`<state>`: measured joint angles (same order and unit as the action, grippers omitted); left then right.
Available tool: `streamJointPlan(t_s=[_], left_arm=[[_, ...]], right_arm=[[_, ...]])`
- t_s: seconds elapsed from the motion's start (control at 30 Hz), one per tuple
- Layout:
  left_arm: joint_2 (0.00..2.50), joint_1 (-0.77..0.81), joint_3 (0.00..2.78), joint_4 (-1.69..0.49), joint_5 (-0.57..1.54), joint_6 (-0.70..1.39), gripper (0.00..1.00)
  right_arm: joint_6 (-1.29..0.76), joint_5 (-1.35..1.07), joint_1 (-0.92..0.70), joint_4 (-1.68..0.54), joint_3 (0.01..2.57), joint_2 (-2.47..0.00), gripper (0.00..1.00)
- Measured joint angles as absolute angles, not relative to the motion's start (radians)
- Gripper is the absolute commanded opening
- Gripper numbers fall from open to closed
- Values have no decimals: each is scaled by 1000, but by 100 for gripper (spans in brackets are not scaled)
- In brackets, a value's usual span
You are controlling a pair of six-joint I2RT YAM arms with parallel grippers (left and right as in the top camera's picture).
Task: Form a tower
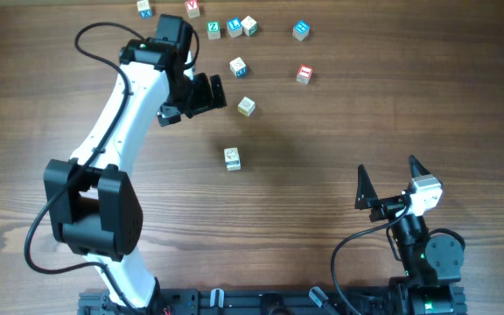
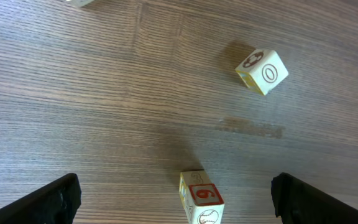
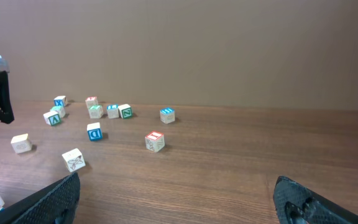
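Left gripper (image 1: 206, 94): jaws fully apart and holding nothing, with the tower (image 1: 233, 158) at its 5 o'clock, near but not touching. Right gripper (image 1: 387, 166): jaws also wide apart and empty, well apart from the tower, which lies at its 9 o'clock. The tower stands near the middle of the table (image 1: 322, 254) and appears upright, long axis vertical; the left wrist view shows a red-framed face in line with a ball-picture face, with a yellow side.
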<state>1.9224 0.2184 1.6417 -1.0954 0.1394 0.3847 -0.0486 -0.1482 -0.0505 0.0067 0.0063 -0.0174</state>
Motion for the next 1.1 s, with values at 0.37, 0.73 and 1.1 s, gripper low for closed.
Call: streamJointPlan(t_s=[0.37,0.73,1.1], left_arm=[[1922,339,1573,-1087,87,445,100],[1924,504,1300,-869,67,529,91],[1924,504,1226,-761,23,558,36]], right_arm=[[-48,-148,-51,7,6,-17,100],[-49,-148,-51,7,6,-17,100],[-48,-148,-51,7,6,-17,100]])
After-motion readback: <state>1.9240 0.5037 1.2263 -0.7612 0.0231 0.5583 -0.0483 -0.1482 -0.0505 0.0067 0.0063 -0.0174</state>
